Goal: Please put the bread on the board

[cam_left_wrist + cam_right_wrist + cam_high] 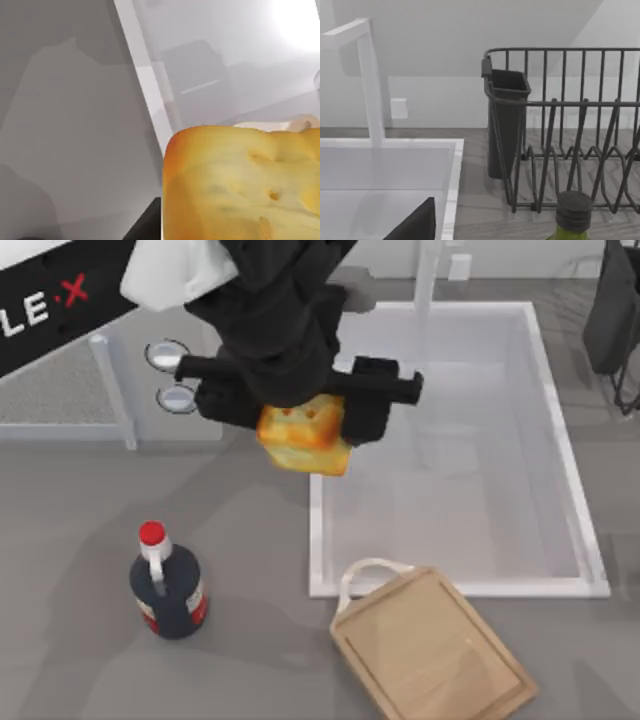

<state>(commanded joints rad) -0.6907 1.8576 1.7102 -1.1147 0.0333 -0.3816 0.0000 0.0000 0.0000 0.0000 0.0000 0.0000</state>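
Observation:
The bread (305,437), a golden-orange chunk with toasted patches, hangs above the counter at the left rim of the sink. My left gripper (300,425) is shut on it from above, with dark fingers on both sides of the loaf. The bread (240,185) looms close in the left wrist view, with grey counter and the sink's rim beneath it. The board (430,650), light tan wood with a pale loop handle, lies tilted on the counter in front of the sink, nearer than the bread and to its right. My right arm is parked by the dish rack at the back right.
A white sink (450,587) takes up the middle right, with a faucet (425,280) behind it. A dark red-capped bottle (168,590) stands at the front left. A dark wire dish rack (560,125) and a green bottle's cap (574,205) are at the back right.

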